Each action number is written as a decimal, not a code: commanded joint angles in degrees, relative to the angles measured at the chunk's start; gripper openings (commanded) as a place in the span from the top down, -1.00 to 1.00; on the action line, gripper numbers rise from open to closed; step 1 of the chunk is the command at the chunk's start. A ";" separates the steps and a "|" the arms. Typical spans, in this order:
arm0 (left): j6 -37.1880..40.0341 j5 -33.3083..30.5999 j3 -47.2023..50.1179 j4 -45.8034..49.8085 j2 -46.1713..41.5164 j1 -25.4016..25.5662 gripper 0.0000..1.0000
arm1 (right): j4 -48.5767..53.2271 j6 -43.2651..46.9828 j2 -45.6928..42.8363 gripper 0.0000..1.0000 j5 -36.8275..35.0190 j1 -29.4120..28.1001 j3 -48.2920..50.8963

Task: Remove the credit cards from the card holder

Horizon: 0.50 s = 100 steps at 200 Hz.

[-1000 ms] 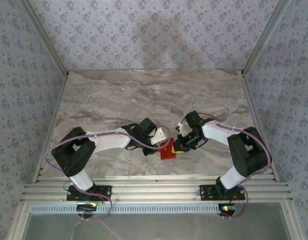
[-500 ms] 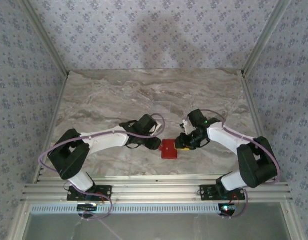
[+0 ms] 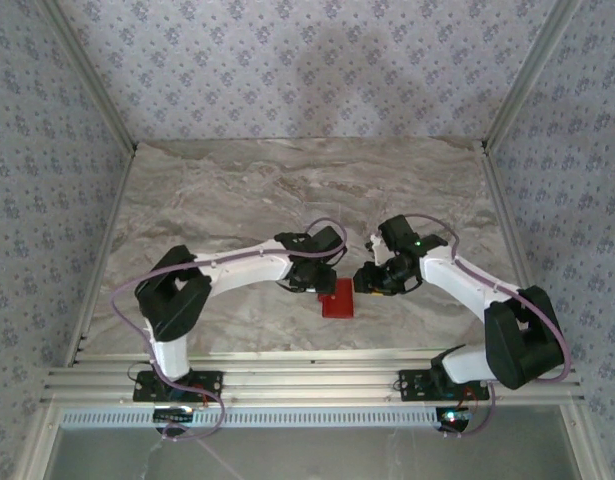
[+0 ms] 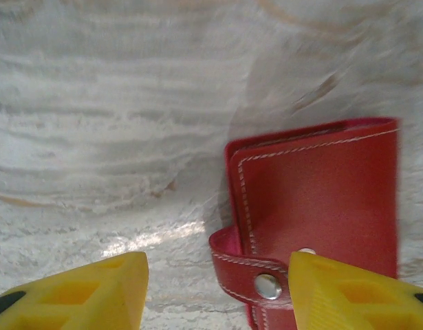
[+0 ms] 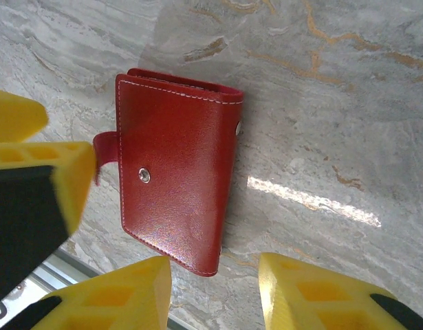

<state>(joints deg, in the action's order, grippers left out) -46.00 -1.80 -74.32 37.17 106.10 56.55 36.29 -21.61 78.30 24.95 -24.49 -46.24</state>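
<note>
At the bottom of the top view the two arm bases (image 3: 172, 385) sit on a metal rail (image 3: 307, 372). Both arms bend inward and meet low in the middle of the marble table (image 3: 217, 200). Between them, just below frame centre, the card holder (image 3: 337, 299) lies flat on the table with its red outer face up (folded shut, going by the stitched edge and the fold). The left gripper (image 3: 309, 283) hangs just to its upper left and the right gripper (image 3: 367, 281) just to its upper right.

In the left wrist view the left gripper's yellow fingers (image 4: 94, 292) stand well apart in the bottom corners. Between them are only bare marble and the holder's strap (image 4: 256, 275), which curls off its left edge and carries a metal snap. In the right wrist view the right gripper's fingers (image 5: 321, 295) are likewise spread and empty along the bottom edge, with the holder left of centre above them. Farthest off, the table ends at patterned walls (image 3: 307, 70).
</note>
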 commanded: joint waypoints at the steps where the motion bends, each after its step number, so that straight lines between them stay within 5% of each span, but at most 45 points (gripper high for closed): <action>1: -2.06 -0.25 -2.69 4.93 1.76 0.13 -0.10 | 1.59 -0.26 -0.72 0.22 -0.75 0.39 -1.00; 31: -1.74 1.42 -1.80 2.69 1.96 -0.05 -0.04 | 0.90 -0.35 -0.52 0.21 0.25 0.36 -0.98; 100: -0.07 2.32 -7.09 5.50 3.11 1.09 -0.26 | 1.99 -0.28 -1.26 0.22 -0.15 0.50 -1.71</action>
<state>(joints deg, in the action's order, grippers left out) -46.96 -0.47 -78.65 39.53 108.12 56.77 36.32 -21.61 78.30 24.84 -24.45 -46.28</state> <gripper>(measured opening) 0.614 0.390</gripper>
